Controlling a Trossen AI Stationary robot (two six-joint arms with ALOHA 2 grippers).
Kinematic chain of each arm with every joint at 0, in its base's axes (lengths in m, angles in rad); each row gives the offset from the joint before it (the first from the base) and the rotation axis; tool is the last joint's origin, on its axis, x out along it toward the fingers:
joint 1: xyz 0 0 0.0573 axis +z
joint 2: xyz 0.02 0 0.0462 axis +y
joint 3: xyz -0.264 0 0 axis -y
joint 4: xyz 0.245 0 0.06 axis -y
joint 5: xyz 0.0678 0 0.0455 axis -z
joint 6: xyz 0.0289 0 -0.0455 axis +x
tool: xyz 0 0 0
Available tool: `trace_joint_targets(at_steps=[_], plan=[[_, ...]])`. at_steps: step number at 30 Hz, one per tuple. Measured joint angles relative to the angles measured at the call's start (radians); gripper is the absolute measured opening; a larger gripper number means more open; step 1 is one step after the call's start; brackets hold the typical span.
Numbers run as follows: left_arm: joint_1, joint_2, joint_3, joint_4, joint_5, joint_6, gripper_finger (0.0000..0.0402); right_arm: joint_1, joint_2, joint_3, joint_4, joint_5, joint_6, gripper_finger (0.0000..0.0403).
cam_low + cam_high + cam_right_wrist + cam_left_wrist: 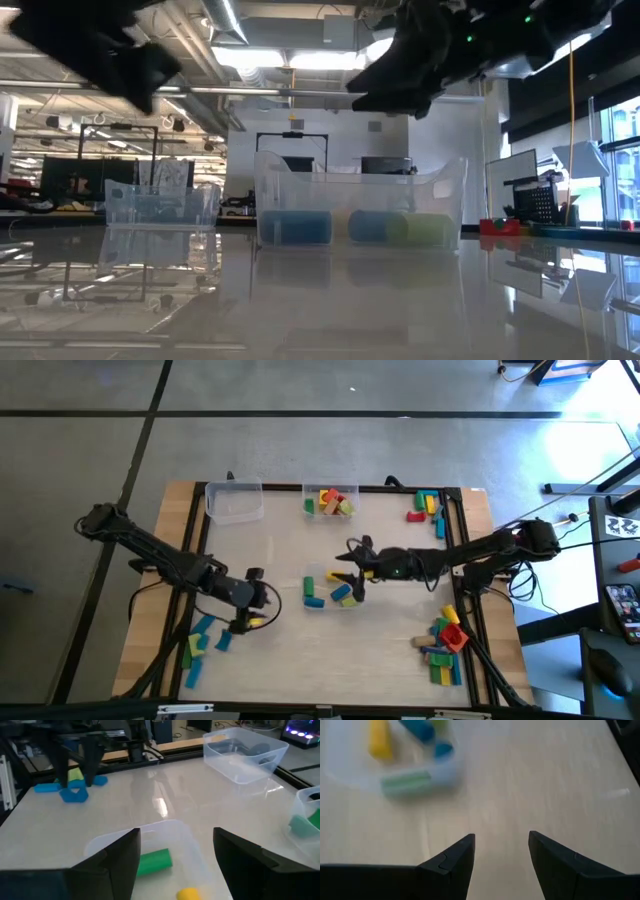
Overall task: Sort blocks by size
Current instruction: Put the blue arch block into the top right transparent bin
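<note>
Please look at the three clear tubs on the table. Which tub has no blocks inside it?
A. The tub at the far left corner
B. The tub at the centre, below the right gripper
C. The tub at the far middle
A: in the high view the far-left tub shows only bare plastic, while the far-middle tub and the centre tub each hold coloured blocks.

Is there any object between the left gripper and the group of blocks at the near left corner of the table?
Nothing visible stands between them. In the high view the left gripper, open and empty, hangs beside the loose blocks, with only bare table between them. The center tub lies on the gripper's other side.
</note>
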Motion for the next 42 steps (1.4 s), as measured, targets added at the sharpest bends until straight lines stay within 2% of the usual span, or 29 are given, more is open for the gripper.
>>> trace_joint_targets(at_steps=[7,17,24,29,34,42], plan=[[-0.135,-0.009,0.0,-0.201,0.051,-0.152,0.0182,0.096,0.0,0.0,0.0,0.071,0.006,0.0246],[-0.263,0.012,-0.006,-0.271,0.077,-0.33,0.0182,0.123,0.001,0.0,0.0,0.106,0.008,0.0246],[-0.294,0.058,-0.052,-0.259,0.081,-0.373,0.0182,0.122,0.001,0.0,-0.021,0.105,0.008,0.0246],[-0.3,0.068,-0.108,-0.209,0.128,-0.436,0.0182,0.122,0.001,0.0,-0.049,0.104,0.029,0.0246],[-0.301,0.068,-0.158,-0.094,0.136,-0.422,0.0182,0.122,0.001,0.0,-0.056,0.104,0.035,0.0246],[-0.3,0.068,-0.187,-0.088,0.136,-0.43,0.018,0.122,0.001,0.0,-0.058,0.104,0.035,0.0246]])
